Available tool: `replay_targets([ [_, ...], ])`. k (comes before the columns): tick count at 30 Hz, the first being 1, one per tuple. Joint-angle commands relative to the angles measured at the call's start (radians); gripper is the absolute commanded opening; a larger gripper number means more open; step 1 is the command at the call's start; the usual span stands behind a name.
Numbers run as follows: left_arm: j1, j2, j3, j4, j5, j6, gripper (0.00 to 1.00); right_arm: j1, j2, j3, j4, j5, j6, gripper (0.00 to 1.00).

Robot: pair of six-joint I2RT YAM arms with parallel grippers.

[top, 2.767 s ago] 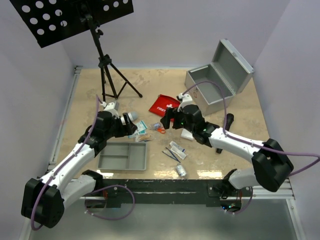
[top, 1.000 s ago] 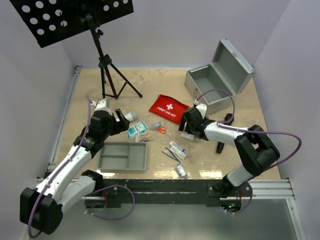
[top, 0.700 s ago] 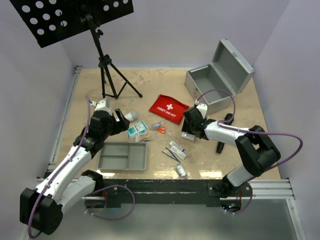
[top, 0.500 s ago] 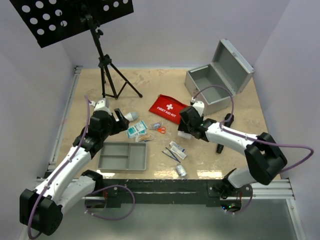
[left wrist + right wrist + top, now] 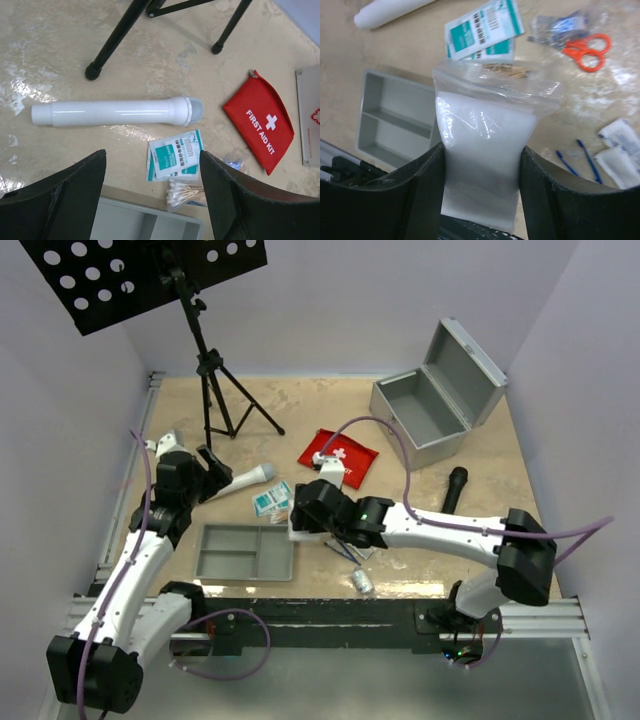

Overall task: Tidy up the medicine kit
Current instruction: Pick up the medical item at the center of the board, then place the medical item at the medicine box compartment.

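Note:
The medicine kit's silver-grey case (image 5: 412, 415) stands open at the back right, lid up. Its red pouch (image 5: 345, 450) lies mid-table and shows too in the left wrist view (image 5: 260, 125). The grey divided tray (image 5: 245, 552) sits near the front. My right gripper (image 5: 298, 518) (image 5: 482, 150) is shut on a clear zip bag of white material (image 5: 487, 145), hanging just right of the tray (image 5: 390, 120). My left gripper (image 5: 215, 468) (image 5: 152, 152) is open and holds nothing, above the white microphone's handle.
A white microphone (image 5: 245, 478) lies left of the sachets. The black tripod stand (image 5: 215, 390) is at the back left. Orange scissors (image 5: 587, 50), blue-tipped items (image 5: 580, 155), white packets (image 5: 620, 150), a small roll (image 5: 361, 581) and a black cylinder (image 5: 452, 487) lie scattered.
My right gripper closed on the clear bag and swung left with it, from near the case to beside the tray. My left arm drew back to the left, away from the white microphone's head.

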Motion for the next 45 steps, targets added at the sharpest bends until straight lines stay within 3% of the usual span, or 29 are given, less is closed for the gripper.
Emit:
replay_targets([
  [1,0.037,0.0,0.033,-0.06,0.031,-0.018,0.79,0.063,0.096,0.092,0.026,-0.017,0.051,0.57],
  [17,0.038,-0.109,0.035,-0.127,0.0,0.008,0.8,0.1,0.315,0.209,0.092,-0.049,0.093,0.6],
  [28,0.038,-0.135,0.021,-0.146,-0.002,0.003,0.8,0.14,0.346,0.172,0.079,0.004,0.199,0.63],
  [45,0.038,-0.156,-0.003,-0.147,-0.005,0.003,0.79,0.191,0.346,0.244,-0.064,0.11,0.226,0.88],
])
